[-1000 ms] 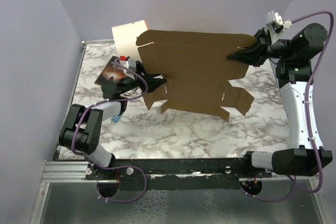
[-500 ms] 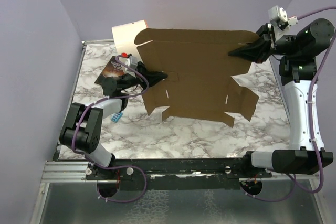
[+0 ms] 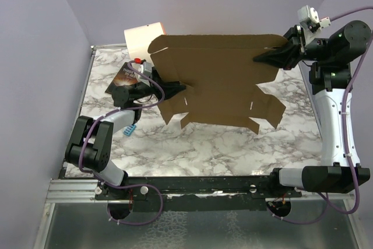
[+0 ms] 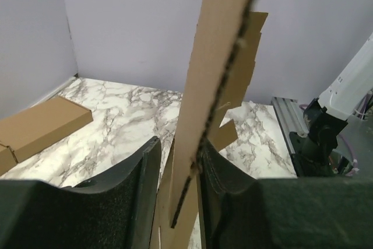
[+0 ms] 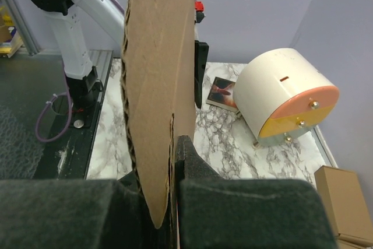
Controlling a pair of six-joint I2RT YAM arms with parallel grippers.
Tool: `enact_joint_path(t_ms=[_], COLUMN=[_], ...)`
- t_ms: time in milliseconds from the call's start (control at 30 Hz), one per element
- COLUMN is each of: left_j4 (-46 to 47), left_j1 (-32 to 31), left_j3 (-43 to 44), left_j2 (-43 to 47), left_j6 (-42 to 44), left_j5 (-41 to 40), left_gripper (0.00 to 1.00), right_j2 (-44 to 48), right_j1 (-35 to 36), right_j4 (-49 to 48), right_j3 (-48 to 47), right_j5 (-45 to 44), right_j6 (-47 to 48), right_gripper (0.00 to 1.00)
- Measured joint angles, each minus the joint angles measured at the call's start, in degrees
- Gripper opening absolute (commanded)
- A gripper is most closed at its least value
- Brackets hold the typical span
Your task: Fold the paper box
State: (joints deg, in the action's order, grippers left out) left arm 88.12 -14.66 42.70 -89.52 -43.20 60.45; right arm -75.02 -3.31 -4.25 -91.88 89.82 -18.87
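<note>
Top external, far left: a dark printed card lies on the marble table. A cream drum stands behind it by the back wall.
Left gripper: it reaches in low at the left edge of the paper box. In the left wrist view its fingers stand apart with the cardboard edge between them. A gap shows on one side (the other finger sits right against the sheet).
Paper box, middle: an unfolded brown sheet stands on edge across the table between the two arms, its broad face toward the overhead camera. Flaps and tabs hang along its lower edge. Whether that edge touches the marble cannot be told.
Right gripper: it is at the sheet's upper right corner, clamped on the cardboard. The right wrist view shows its pads pressed to the sheet.
Right wrist, far right: a small closed brown box lies nearer than the drum.
</note>
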Motion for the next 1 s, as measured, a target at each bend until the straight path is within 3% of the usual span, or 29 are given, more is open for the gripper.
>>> enact_joint_path(t_ms=[133,233,300,500,600,667,733,800,1000], left_j4=[0.00,0.00,0.00,0.02,0.02,0.04,0.02,-0.02,-0.55], left_j1=[0.00,0.00,0.00,0.00,0.02,0.50,1.38,3.06,12.37], left_j3=[0.00,0.00,0.00,0.04,0.07,0.13,-0.04,-1.36,-18.84], left_j2=[0.00,0.00,-0.07,-0.35,-0.39,-0.37,-0.31,0.17,13.99], left_j6=[-0.59,-0.94,-1.14,-2.12,-2.62,-3.48,-5.25,-7.15,-11.06], left_j5=[0.02,0.07,0.17,0.94,1.01,0.76,-0.46,-2.73,-17.73], left_gripper=[0.27,0.14,0.00,0.00,0.17,0.42,0.57,0.69,0.95], right_j2=[0.00,0.00,0.00,-0.02,-0.02,-0.02,0.04,0.15,-0.33], right_j1=[0.04,0.04,0.04,0.00,0.00,0.00,0.07,0.15,0.22], right_j4=[-0.02,-0.02,-0.02,-0.02,-0.13,-1.25,-4.98,-10.40,-21.42], right_j3=[0.00,0.00,0.00,0.00,0.02,0.17,1.09,2.71,4.74], right_j5=[0.00,0.00,0.02,0.02,0.02,0.04,0.02,0.00,0.00], right_j6=[-0.37,-0.39,-0.39,-0.35,-0.44,-1.49,-4.28,-8.50,-19.69], right_gripper=[0.01,0.01,0.01,0.01,0.01,0.01,0.01,0.01,0.01])
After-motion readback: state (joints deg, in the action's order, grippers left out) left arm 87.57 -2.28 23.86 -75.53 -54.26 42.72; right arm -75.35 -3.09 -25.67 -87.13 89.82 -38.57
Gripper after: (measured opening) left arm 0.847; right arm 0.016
